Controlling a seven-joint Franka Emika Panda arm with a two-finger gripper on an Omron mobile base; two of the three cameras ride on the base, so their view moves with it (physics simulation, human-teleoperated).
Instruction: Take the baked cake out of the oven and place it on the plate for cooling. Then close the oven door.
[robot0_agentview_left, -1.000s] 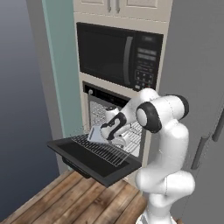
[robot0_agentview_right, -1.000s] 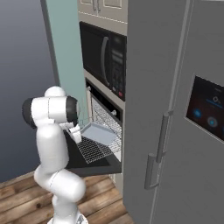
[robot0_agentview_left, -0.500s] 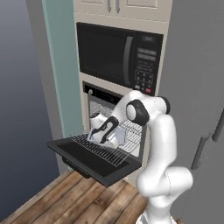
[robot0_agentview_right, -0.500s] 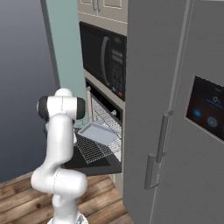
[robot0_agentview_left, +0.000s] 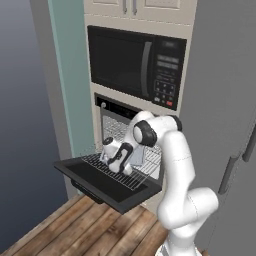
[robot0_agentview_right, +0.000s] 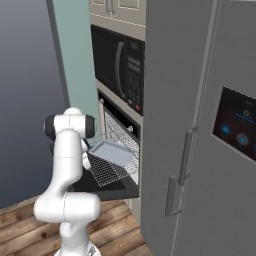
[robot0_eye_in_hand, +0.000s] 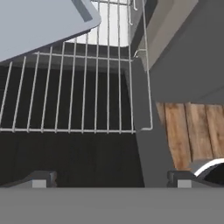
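The black-fronted built-in oven (robot0_agentview_left: 117, 117) with a pale interior stands open behind the gripper (robot0_agentview_left: 116, 159). Its wide black glossy door (robot0_agentview_left: 102, 184), hinged at the bottom, lies folded down flat just below the wide-open gripper. A silver wire rack (robot0_eye_in_hand: 74, 94) is pulled out over the door, directly under the gripper, carrying a flat pale grey baking tray (robot0_agentview_right: 111, 151) beside it.
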